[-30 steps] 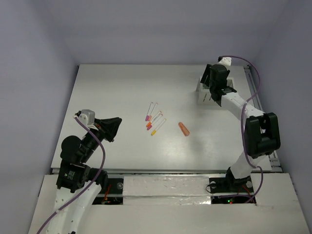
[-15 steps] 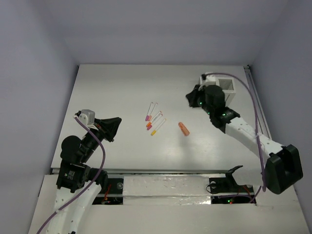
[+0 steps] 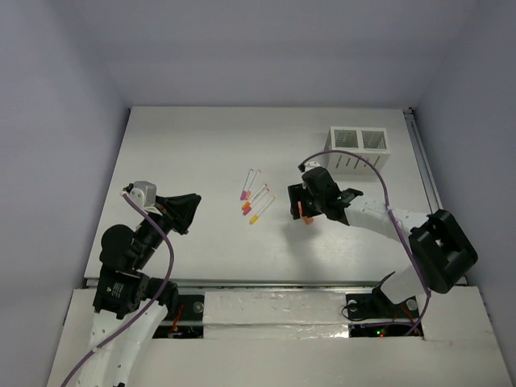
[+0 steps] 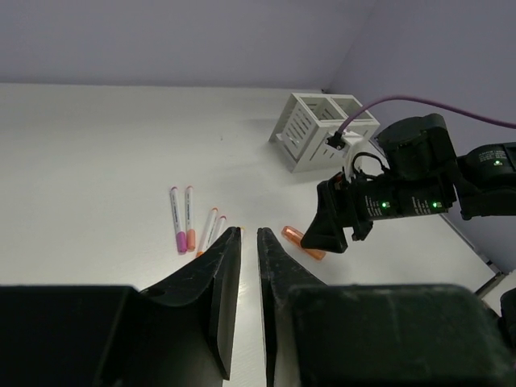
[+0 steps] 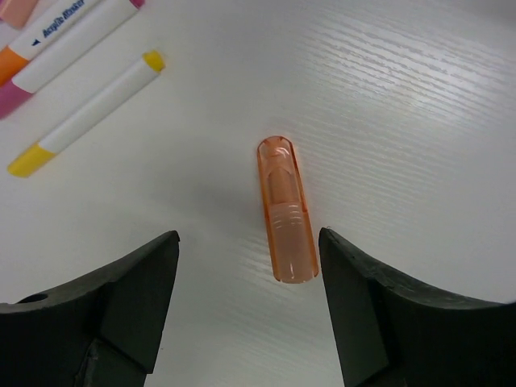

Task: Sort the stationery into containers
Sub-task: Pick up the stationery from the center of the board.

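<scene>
The orange chunky piece [image 5: 286, 214] lies flat on the table, also showing in the top view [image 3: 307, 218] and the left wrist view [image 4: 304, 242]. My right gripper [image 5: 248, 246] is open and hovers just above it, a finger on each side, not touching; in the top view the gripper [image 3: 302, 208] covers part of it. Several white pens [image 3: 255, 194] lie to its left, also in the left wrist view [image 4: 193, 228]. The white two-compartment holder [image 3: 360, 141] stands at the back right. My left gripper [image 4: 249, 235] is shut and empty, near the left front [image 3: 190, 211]. The mint green piece is out of view.
A yellow-capped pen [image 5: 85, 113] lies close to the upper left of the right gripper. A metal rail [image 3: 423, 177] runs along the table's right edge. Grey walls enclose the table on three sides.
My right arm has swung from the holder at the back right down and left to above the orange piece. The left arm has not moved.
</scene>
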`<state>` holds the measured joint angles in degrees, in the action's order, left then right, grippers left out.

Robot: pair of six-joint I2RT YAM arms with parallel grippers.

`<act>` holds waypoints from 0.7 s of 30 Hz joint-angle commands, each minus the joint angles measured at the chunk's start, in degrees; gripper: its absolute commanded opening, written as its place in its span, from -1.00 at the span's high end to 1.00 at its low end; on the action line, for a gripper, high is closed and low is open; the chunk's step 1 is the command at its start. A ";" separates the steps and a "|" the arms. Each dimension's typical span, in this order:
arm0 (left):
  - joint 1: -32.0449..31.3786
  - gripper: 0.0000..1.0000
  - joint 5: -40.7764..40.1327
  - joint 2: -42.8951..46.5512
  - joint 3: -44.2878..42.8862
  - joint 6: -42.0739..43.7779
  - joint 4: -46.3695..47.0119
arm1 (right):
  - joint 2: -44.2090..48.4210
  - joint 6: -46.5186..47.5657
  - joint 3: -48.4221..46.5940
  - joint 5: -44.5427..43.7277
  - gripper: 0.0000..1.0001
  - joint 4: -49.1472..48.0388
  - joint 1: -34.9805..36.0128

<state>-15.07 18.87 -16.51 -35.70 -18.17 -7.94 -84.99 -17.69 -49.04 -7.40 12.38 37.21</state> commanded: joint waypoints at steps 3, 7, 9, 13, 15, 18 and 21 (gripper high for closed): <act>-0.31 0.75 0.20 0.87 -0.68 -0.20 3.02 | -5.07 1.61 -4.74 -1.57 -0.52 4.04 0.05; -0.31 0.75 0.20 0.96 -0.68 -0.20 3.02 | -11.06 1.70 -9.76 -3.15 -0.48 8.35 0.05; -0.31 0.74 0.11 1.13 -0.68 -0.11 3.02 | -13.00 1.52 -11.43 -4.37 -0.43 8.97 0.05; -0.31 0.74 0.29 1.39 -0.68 -0.11 3.02 | -15.72 0.82 -13.63 -7.01 -0.37 11.17 0.05; -0.31 0.74 0.29 1.57 -0.68 -0.11 3.11 | -16.43 0.47 -13.98 -7.19 -0.20 11.61 0.05; -0.31 0.74 0.29 1.83 -0.68 -0.11 3.11 | -16.52 0.03 -13.72 -6.84 0.08 11.79 0.05; -0.31 0.73 0.11 1.92 -0.68 -0.11 3.02 | -15.91 -0.41 -13.01 -6.49 0.11 11.61 0.05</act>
<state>-15.07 18.87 -15.18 -35.70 -18.17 -7.94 -101.30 -17.54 -61.43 -12.67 22.13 37.21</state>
